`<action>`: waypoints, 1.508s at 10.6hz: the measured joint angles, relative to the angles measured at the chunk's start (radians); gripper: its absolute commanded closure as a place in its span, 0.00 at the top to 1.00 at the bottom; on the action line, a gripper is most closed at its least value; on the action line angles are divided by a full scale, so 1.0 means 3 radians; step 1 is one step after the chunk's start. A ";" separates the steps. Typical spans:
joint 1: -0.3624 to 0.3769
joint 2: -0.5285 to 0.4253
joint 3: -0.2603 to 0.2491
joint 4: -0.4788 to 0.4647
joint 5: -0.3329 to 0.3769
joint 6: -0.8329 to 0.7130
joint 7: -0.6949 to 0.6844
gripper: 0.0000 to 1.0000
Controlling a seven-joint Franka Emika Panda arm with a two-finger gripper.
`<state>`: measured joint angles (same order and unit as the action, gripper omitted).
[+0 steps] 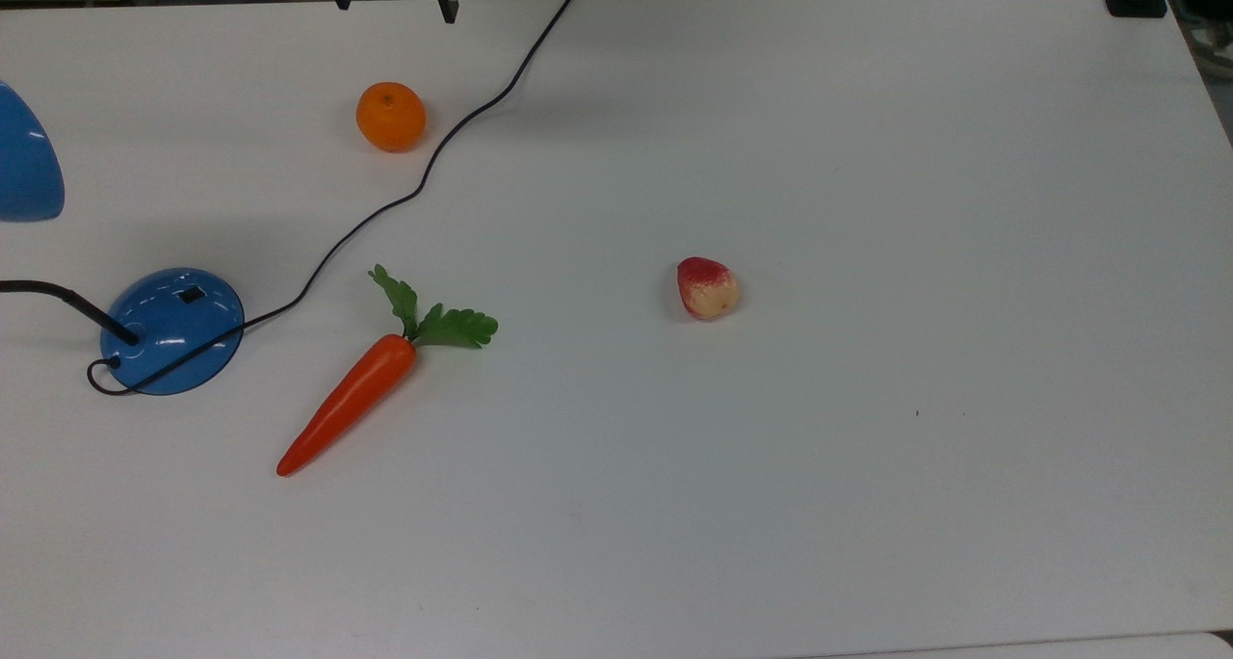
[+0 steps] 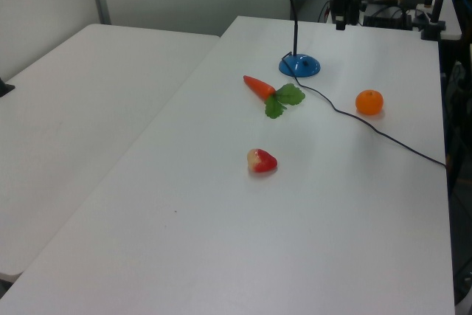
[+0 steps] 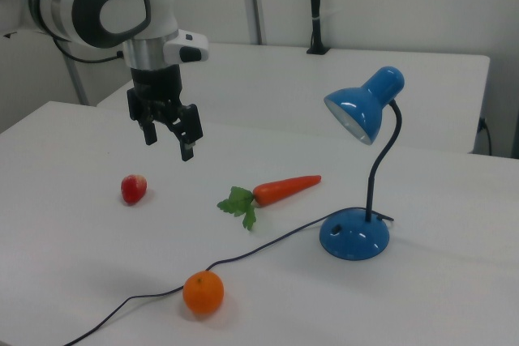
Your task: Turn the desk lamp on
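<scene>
The desk lamp stands at the top view's left: a glossy blue domed base (image 1: 171, 329) with a small black switch (image 1: 192, 294) on top, a thin black neck and a blue shade (image 1: 24, 168). In the right view its base (image 3: 354, 235) sits at the right, with the shade (image 3: 365, 107) facing left and down. Its black cord (image 1: 424, 182) runs to the far table edge. My gripper (image 3: 169, 142) hangs open and empty above the table, well away from the lamp. It also shows in the top view (image 1: 393, 2) and in the left view (image 2: 338, 21).
An orange (image 1: 390, 117) lies beside the cord, roughly below the gripper. A toy carrot (image 1: 349, 404) with green leaves lies just right of the lamp base in the top view. A red and cream strawberry (image 1: 707, 288) sits mid-table. A second white table (image 2: 74, 101) adjoins.
</scene>
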<state>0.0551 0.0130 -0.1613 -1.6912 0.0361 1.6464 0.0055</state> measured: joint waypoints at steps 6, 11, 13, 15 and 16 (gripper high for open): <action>-0.0008 -0.0002 -0.0016 0.0009 0.0000 0.0000 -0.0009 0.27; -0.0060 -0.0002 -0.0027 0.0016 0.0000 0.0096 -0.0015 0.00; -0.0103 0.0002 -0.0044 0.0005 0.0000 0.0264 -0.0015 0.00; -0.0176 -0.0003 -0.0070 -0.0071 0.0014 0.0512 -0.0009 0.00; -0.0206 -0.0017 -0.0074 -0.0154 0.0020 0.0668 0.0003 0.00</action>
<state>-0.0066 0.0079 -0.1834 -1.7374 0.0419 1.8468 0.0063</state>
